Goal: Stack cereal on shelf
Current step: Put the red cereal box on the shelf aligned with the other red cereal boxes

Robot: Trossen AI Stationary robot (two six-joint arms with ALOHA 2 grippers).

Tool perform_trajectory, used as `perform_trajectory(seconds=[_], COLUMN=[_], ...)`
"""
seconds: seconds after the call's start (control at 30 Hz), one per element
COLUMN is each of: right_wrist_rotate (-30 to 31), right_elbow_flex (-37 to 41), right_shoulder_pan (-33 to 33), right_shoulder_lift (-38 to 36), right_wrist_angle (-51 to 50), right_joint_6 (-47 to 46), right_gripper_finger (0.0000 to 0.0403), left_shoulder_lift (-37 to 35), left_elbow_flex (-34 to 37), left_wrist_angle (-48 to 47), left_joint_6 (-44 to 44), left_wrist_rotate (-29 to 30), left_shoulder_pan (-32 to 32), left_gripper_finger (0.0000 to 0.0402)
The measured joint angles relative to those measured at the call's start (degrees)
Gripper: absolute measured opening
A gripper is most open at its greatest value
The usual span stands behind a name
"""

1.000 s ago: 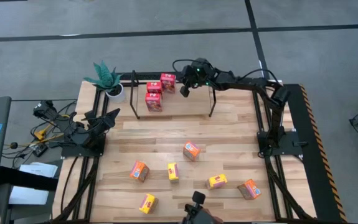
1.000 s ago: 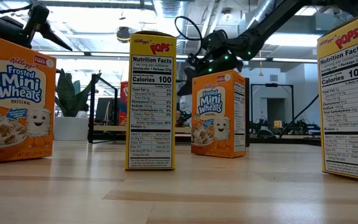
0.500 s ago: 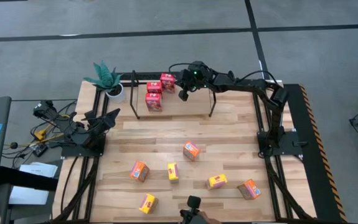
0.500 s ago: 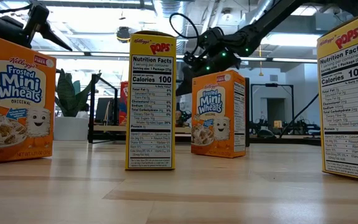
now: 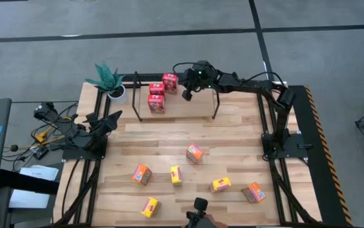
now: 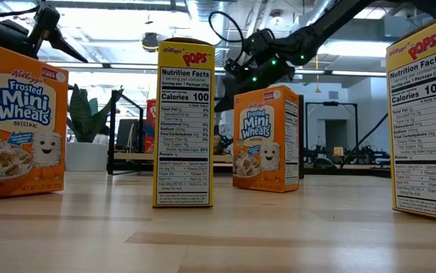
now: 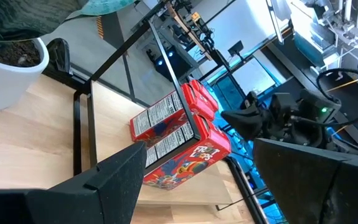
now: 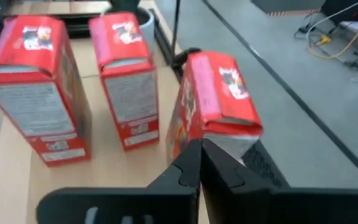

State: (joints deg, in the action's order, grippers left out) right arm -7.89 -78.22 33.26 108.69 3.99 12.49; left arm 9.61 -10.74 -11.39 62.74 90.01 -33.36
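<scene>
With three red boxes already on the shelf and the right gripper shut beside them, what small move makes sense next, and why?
Probably keep the right gripper at the shelf and nudge the rightmost red box a little further left, toward the others. Its jaws are shut and empty, the red boxes stand on their own, and six boxes remain on the table.

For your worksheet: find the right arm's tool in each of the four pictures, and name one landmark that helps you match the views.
High view: right tool, shut, at the shelf, beside the red cereal boxes.
Low view: right tool hangs above the orange box.
Left wrist view: right tool just beyond the red boxes.
Right wrist view: right tool at the bottom, fingers together.
Shared landmark: the red boxes.
</scene>
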Motion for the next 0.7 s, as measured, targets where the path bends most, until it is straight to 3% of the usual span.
perform_trajectory(seconds=[0.23, 0.53, 0.7], right_wrist_rotate=[0.2, -1.0, -1.0], right_elbow_flex=[0.1, 0.0, 0.1], right_shoulder_pan=[1.4, 0.7, 1.0], right_shoulder_lift=[2.3, 4.0, 4.1], right_wrist_angle=[-0.1, 3.5, 6.4], right_joint_6=[0.0, 1.1, 1.5], right_gripper_finger=[0.0008, 0.0034, 0.0017], left_shoulder_lift=[0.0, 0.0, 0.0], left_elbow_flex=[0.0, 0.0, 0.0], left_wrist_angle=[-1.2, -1.2, -1.2], left_joint_6=[1.3, 1.6, 1.9], left_wrist_rotate=[0.0, 0.0, 0.0], left_shoulder_pan=[0.0, 0.0, 0.0], left_gripper_finger=[0.0286, 0.0286, 0.0286])
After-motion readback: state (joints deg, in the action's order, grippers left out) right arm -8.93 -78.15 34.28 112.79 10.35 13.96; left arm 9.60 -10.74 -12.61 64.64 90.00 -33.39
